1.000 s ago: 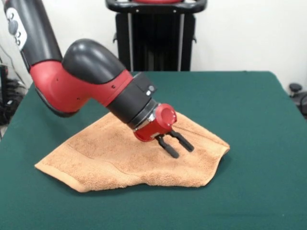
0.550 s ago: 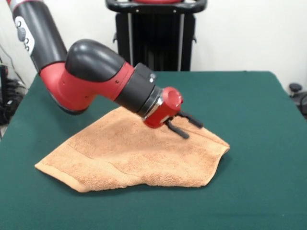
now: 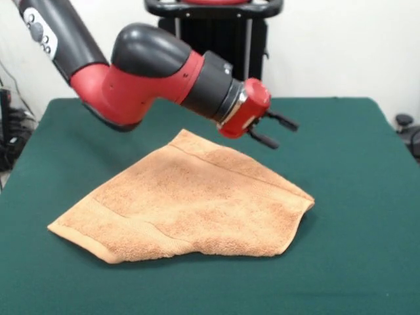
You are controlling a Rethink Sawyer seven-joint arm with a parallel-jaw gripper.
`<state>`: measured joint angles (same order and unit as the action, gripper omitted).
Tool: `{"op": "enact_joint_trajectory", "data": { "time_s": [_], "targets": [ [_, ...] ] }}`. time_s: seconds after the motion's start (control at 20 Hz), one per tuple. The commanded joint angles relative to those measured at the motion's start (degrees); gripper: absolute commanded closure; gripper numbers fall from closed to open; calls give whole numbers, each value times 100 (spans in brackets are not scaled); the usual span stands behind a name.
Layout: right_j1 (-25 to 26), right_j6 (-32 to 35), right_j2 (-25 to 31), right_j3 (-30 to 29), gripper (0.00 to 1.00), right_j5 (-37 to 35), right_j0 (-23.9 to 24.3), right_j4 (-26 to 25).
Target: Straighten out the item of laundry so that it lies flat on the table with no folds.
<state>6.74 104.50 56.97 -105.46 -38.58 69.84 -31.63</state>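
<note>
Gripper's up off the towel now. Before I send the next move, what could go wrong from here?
1. The towel is not flat: its right side looks doubled under along a thick folded edge, so a grab there may pinch both layers and drag the fold along.
2. The open gripper hangs tilted near the towel's back-right edge; coming down at that slant, one fingertip could snag the green table cloth.

Towel: light orange-tan, fluffy terry w/ woven ribbed band by each short end. Table: dark green cloth, plain. Arm: red & black; gripper red body, black fingers.
</note>
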Motion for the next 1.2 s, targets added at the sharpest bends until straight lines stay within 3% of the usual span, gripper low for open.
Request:
{"op": "enact_joint_trajectory", "data": {
  "time_s": [0.05,0.2,0.3,0.4,0.6,0.9,1.2],
  "targets": [
    [-987,784,-805,-168,0,862,-1181,-665],
    [-2420,2213,-1908,-14,0,834,-2869,-1158],
    [-2749,3347,-2898,351,0,908,-4213,-1389],
    [-2472,4288,-3765,726,0,1167,-5301,-1266],
    [-1905,5437,-4819,1267,0,1618,-6773,-627],
    [-1383,6222,-5474,1772,0,1811,-7966,17],
    [-1153,6430,-5603,2026,0,2042,-8379,530]
  ]
}}
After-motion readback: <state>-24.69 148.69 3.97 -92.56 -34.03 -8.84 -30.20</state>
